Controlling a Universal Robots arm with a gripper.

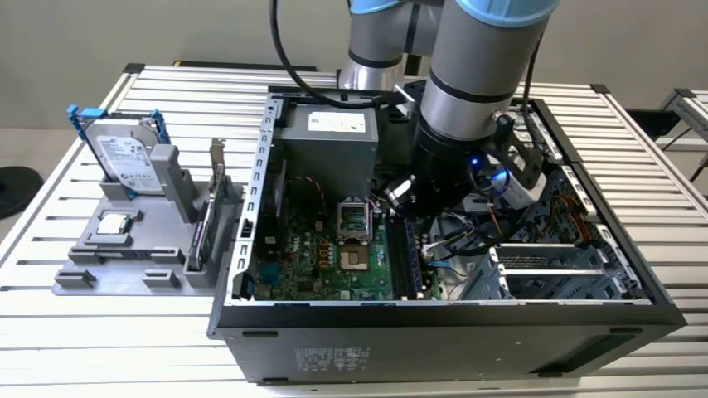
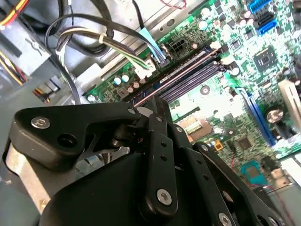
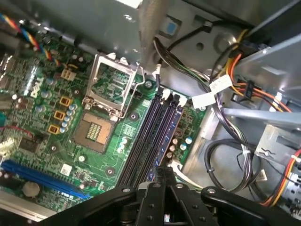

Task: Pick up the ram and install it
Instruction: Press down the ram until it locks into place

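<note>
A slatted white metal table [image 1: 89,332] stands before a plain beige wall [image 1: 133,33], evenly lit.

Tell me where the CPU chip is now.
At the exterior view's left, the CPU chip lies on the grey holder, next to the hard drive, outside the case.

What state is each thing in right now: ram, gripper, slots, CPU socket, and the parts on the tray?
Ram: on edge, in one of the slots.
Gripper: shut on nothing, at one end of the ram, inside the case.
Memory slots: one holds the ram, the others empty.
CPU socket: open, no chip.
CPU chip: flat on the tray.
Hard drive: upright in the tray.
Expansion card: standing in the tray.
</note>
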